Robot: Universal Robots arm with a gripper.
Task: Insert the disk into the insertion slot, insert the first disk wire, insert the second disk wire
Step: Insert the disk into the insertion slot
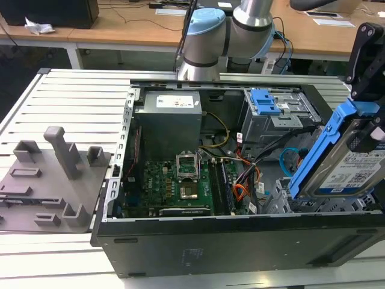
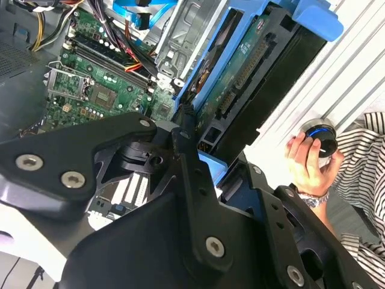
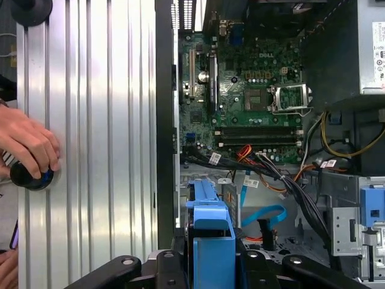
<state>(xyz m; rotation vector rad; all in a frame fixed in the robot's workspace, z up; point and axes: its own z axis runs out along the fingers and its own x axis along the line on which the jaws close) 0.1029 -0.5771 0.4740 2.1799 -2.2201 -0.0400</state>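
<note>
Nearest you in the exterior view is the one open computer case (image 1: 240, 247), its dark side wall facing the camera, standing on the slatted bench (image 1: 72, 96). Just above that wall, at the exterior view's right, the one disk (image 1: 355, 171) hangs tilted with its label toward the camera and one long edge down. In the first wrist view your one claw (image 3: 212, 253) is closed onto it, pinching the blue carrier from both sides. Below the disk's lower edge lies what looks to be the insertion slot (image 1: 278, 195), a low grey perforated bay. The disk is not seated in it, and you cannot tell from here whether edge and bay touch. One flat blue cable (image 1: 287, 158) curls just beside the disk, with a bundle of orange wires (image 1: 240, 191) close by, so there is little free room on that side. Further in sit one green motherboard (image 1: 174, 180), one taller grey cage (image 1: 289, 117) with one blue latch (image 1: 264, 102), and one grey power supply (image 1: 168, 117). On the exterior view's left, one grey fixture plate (image 1: 54, 180) lies beside the case, with bare slats open behind it. Beside the case wall, one hand (image 3: 27, 141) rests on a round black button (image 3: 30, 176) on open bench. Farthest back stands the arm (image 1: 228, 30).
</note>
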